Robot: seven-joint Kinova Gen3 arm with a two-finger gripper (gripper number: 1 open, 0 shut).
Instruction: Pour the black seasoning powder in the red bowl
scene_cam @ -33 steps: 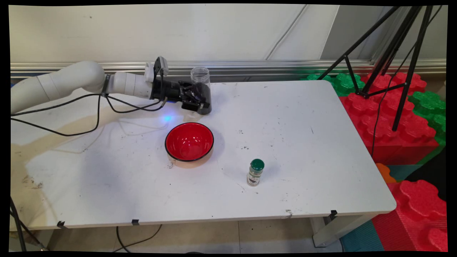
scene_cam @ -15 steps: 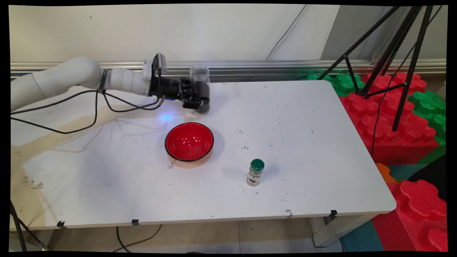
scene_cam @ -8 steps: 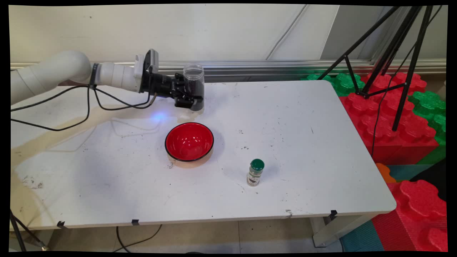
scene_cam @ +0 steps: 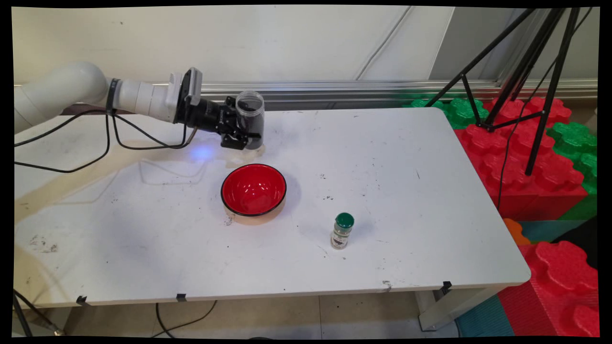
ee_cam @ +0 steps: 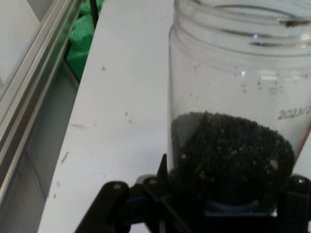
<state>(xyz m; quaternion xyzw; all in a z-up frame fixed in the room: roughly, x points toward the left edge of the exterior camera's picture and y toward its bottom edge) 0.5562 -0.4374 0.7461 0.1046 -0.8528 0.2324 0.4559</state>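
I'm seeing the gripper (scene_cam: 246,131) reaching in from the left, jaws clamping a clear open jar (scene_cam: 250,119) of dark grains between them, above the tabletop's (scene_cam: 406,191) far side. Red bowl (scene_cam: 253,189) is sitting nearer, spice bottle (scene_cam: 342,231) further right.

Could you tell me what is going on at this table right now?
The white Kinova arm's gripper is shut on a clear lidless jar, partly filled with dark grains, holding it near the white table's far edge. It has carried the jar leftward over the past two seconds. A red bowl sits just in front, and a green-capped spice bottle stands apart, nearer the front.
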